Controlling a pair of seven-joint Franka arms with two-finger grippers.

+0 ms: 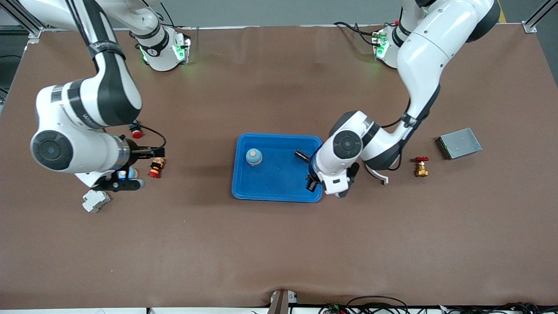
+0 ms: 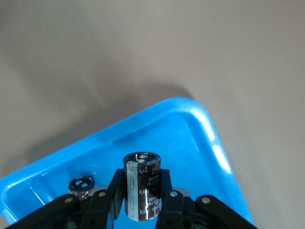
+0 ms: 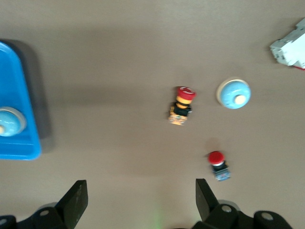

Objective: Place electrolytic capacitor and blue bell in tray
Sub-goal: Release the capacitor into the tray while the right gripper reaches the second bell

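Front view, tray: the blue tray sits in the middle of the frame on the brown worktop.
Front view, bell: one blue bell is already in the tray, so that part looks done.
Front view, my left claw: it hangs over the tray's end nearest the left arm. My own wrist hides what it holds.
Front view, my right claw: it is moving over the worktop at the right arm's end, by a white block.
Left wrist view, grip: my left claw is clamped on the electrolytic capacitor, one finger on each side. I hold it upright over the tray, I think so it can be put down inside.
Left wrist view, hard to see: a smaller dark can lies in the tray, partly cut off by my fingers.
Right wrist view, grip: my right claw holds nothing and its fingers are wide apart.
Right wrist view, things: a second bell and two red buttons lie on the worktop. The tray is cut off at the edge.
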